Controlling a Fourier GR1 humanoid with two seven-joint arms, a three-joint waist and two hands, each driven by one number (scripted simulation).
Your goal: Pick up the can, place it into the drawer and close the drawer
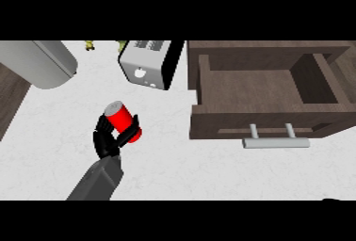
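Note:
A red can (122,119) with a grey lid is tilted over the white counter, left of centre. My left hand (106,141) is shut on it, black fingers curled round its lower half and hiding part of it. The wooden drawer (250,89) stands pulled open at the right, with nothing inside, and its grey bar handle (276,142) faces me. The can is left of the drawer's front, apart from it. Only a dark tip of my right hand (332,200) shows at the lower right edge.
A silver toaster (146,63) stands at the back, just left of the drawer. A large grey rounded object (38,61) lies at the upper left. Dark wood (8,99) borders the counter's left edge. Bare white counter (208,169) stretches in front of the drawer.

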